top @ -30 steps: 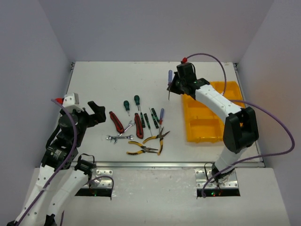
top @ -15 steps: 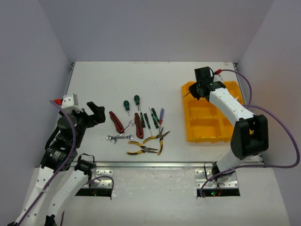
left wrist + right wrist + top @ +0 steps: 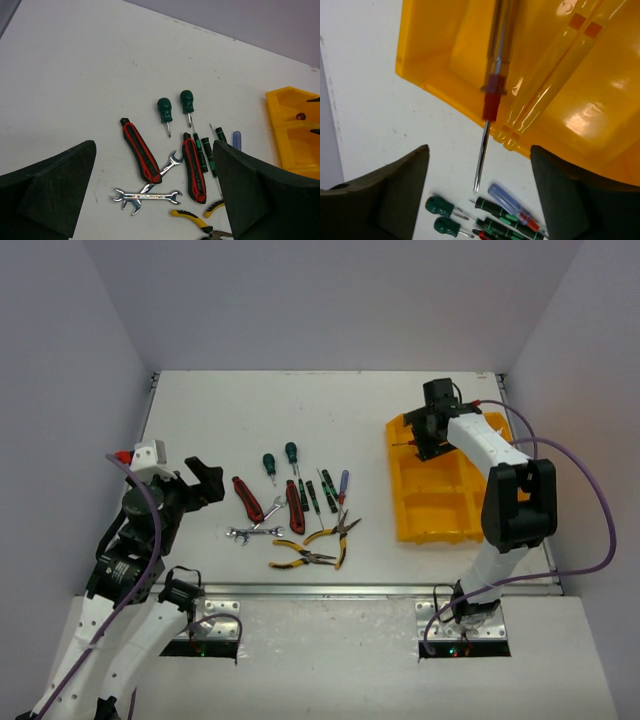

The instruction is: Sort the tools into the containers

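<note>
My right gripper hangs open over the far-left compartment of the yellow tray. In the right wrist view a screwdriver with a red collar lies free between the wide jaws. Its blurred handle is inside the tray and its steel shaft pokes out over the rim. The other tools lie mid-table: two green stubby screwdrivers, two red-handled cutters, crossed silver wrenches, yellow pliers, thin green-black screwdrivers and a blue one. My left gripper stands open left of them, holding nothing.
Grey walls close in the white table on three sides. The tray's nearer compartments show only yellow floor. The right arm's purple cable loops out past the tray's right side. The tray's corner shows in the left wrist view.
The right gripper swung right from beside the tray to over its far-left compartment, then opened and let go of the screwdriver. The left arm stayed still.
</note>
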`<control>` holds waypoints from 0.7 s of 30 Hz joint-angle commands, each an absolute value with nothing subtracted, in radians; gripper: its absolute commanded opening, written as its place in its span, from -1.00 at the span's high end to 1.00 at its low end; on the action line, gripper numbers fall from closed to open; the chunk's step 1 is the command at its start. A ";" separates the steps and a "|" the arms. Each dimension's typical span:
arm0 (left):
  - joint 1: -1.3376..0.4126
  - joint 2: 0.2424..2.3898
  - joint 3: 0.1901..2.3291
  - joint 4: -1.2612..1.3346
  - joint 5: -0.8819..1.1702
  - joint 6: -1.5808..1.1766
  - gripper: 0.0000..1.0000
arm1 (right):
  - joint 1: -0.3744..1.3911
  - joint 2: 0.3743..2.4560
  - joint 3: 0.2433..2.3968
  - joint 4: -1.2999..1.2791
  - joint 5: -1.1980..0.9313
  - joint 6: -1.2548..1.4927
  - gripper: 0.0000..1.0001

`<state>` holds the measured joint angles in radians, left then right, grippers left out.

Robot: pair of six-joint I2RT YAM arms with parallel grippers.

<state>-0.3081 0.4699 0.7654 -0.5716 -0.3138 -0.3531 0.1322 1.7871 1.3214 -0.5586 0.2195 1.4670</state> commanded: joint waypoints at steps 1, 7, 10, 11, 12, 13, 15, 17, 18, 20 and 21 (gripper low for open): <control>-0.318 0.472 0.767 -0.531 -0.314 -0.353 -1.00 | 0.128 1.772 1.397 -0.552 0.215 1.443 -0.81; -0.318 0.482 0.765 -0.526 -0.302 -0.350 -1.00 | 0.202 1.668 1.396 -0.417 0.245 1.206 -0.81; -0.318 0.488 0.765 -0.525 -0.298 -0.348 -1.00 | 0.344 1.654 1.457 -0.442 0.382 0.971 -0.80; -0.318 0.489 0.765 -0.525 -0.298 -0.348 -1.00 | 0.394 1.666 1.481 -0.471 0.420 0.910 -0.80; -0.318 0.489 0.765 -0.525 -0.298 -0.348 -1.00 | 0.436 1.683 1.496 -0.501 0.440 0.878 -0.82; -0.318 0.491 0.765 -0.525 -0.298 -0.348 -1.00 | 0.439 1.684 1.497 -0.503 0.442 0.876 -0.87; -0.318 0.491 0.765 -0.525 -0.300 -0.348 -1.00 | 0.505 1.730 1.497 -0.595 0.468 0.943 -0.98; -0.318 0.490 0.765 -0.525 -0.301 -0.350 -1.00 | 0.533 1.755 1.495 -0.636 0.467 0.991 -0.98; -0.318 0.486 0.764 -0.525 -0.302 -0.350 -1.00 | 0.561 1.792 1.491 -0.658 0.462 1.018 -0.98; -0.318 0.483 0.764 -0.525 -0.301 -0.350 -1.00 | 0.598 1.833 1.499 -0.663 0.498 1.022 -0.98; -0.318 0.480 0.764 -0.525 -0.302 -0.350 -1.00 | 0.630 1.870 1.525 -0.709 0.533 1.036 -0.98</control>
<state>-0.3084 0.4862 0.7647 -0.5709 -0.3096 -0.3530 0.5815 1.7610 1.4904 -0.5726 0.4076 1.0083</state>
